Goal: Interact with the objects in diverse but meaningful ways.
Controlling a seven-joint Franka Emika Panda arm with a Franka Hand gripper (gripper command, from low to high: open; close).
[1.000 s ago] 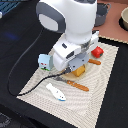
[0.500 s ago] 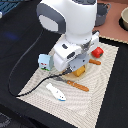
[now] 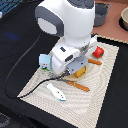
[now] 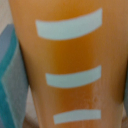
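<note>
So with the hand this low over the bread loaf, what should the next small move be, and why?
Probably lift the bread loaf, as the fingers have closed on it. The wrist view is filled by its orange crust and pale score marks, and the exterior view shows the arm directly over it on the mat. The fingers are visible at the loaf's sides.

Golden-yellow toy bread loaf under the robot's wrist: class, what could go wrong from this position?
1. The wrist view is filled by the golden-yellow bread loaf, with the gripper's fingers visible at its sides; the grasp might be off-centre and let the loaf slip.
2. The small white carton with blue-green print stands close beside the arm; it could be knocked over.
3. The orange-handled cutlery lies next to the loaf and might get pushed.
</note>
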